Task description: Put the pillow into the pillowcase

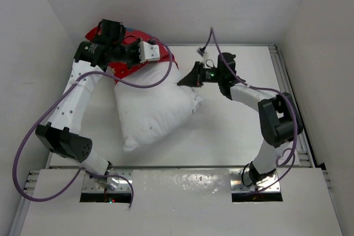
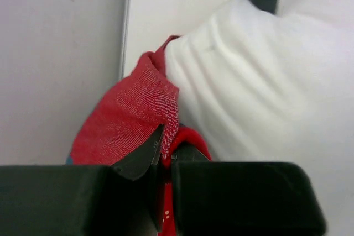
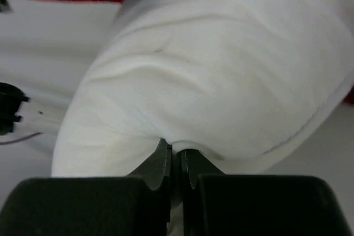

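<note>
Closest in, on the left wrist view, the left gripper (image 2: 163,153) has its two black fingers pressed together on a fold of the red pillowcase (image 2: 133,114), pinching the knit-looking hem between them. That hold looks meant to anchor the case's edge, and perhaps lift it, so the opening does not slide away when the pillow is pushed at it. I cannot tell from here how wide the mouth gapes.

The white pillow (image 2: 265,81) bulges right up against that red fabric, touching it.

From above, the case sits bunched in the far left corner of the worktop (image 1: 232,131), mostly under the left arm's wrist. The pillow lies slantwise from that corner down toward the middle of the near edge. Only its far end meets the red cloth, and nearly all of it is outside, so I judge the stuffing barely begun.

The right gripper (image 3: 176,156) is clamped on a small pucker of the pillow's cover, fingers drawn tight with cloth gathered between them. It holds the pillow's right-hand corner, toward the middle of the far edge. Gripping there gives it a handle to steer or shove the pillow leftward into the case.

A purple cable (image 1: 149,81) from the left arm loops across the pillow's far end and might snag as the cloth moves.
</note>
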{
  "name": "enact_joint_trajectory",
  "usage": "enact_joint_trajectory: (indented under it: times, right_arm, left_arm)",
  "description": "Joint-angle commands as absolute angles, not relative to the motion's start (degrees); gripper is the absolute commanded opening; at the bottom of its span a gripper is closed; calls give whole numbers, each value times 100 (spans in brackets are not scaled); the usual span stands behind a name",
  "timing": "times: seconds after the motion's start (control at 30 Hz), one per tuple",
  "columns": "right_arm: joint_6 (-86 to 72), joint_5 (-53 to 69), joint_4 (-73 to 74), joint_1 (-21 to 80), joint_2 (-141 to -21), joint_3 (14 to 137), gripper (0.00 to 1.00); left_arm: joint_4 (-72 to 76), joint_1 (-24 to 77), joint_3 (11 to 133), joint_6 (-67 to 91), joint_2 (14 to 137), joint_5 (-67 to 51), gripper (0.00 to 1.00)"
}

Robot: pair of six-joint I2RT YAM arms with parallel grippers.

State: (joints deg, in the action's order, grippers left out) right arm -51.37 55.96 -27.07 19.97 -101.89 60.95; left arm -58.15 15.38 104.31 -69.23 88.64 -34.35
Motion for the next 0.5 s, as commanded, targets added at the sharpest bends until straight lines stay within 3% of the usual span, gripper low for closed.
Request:
enact_joint_trajectory:
  times: [0.0,0.17,0.3,0.43,0.47]
  right_arm:
    - [-6864,5257,-5749,1890,-9607,6591,0]
    - [-6110,3124,-4102,1995,-8957,5995,0]
    - [-5478,1794,-2859,2555,-8710,5713,0]
    - [-4004,1976,-1235,3540,-9393,6930,0]
    - [-3016,1943,231,3960,-9970,7822,0]
  left_arm:
    - [-6177,2012,11134,-6678,8719,-4913,0]
    - [-7136,2293,10874,-8152,8378,-4196,0]
    - [-7025,2250,9235,-8902,7753,-3333,0]
    - [-6039,1855,7755,-8798,7155,-2699,0]
    - [-5873,1646,7369,-8824,7059,-2576,0]
